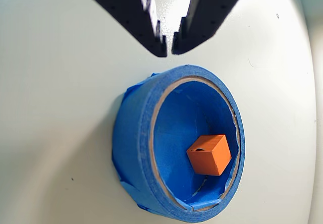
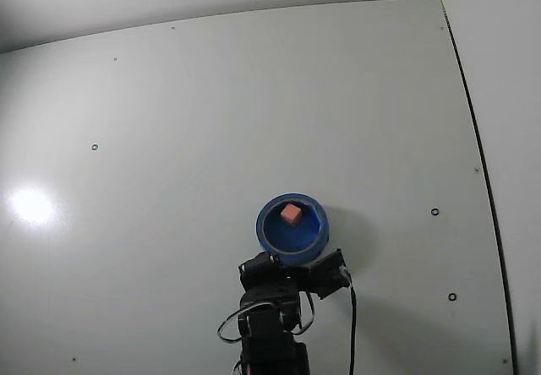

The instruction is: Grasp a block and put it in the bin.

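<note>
place: lab-like test bench | evidence: bare white table (image 2: 254,96), small robot arm (image 2: 270,316)

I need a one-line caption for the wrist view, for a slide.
Orange block resting inside the blue bin, with the empty gripper nearly closed above the rim.

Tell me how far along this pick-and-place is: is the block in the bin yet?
Done: the block lies inside the bin, resting on its blue floor; the fixed view shows it there too. In hand: nothing. The gripper is nearly closed and empty, outside the bin's rim. Left: apparently only pulling the arm away; no other block shows on the table.
</note>
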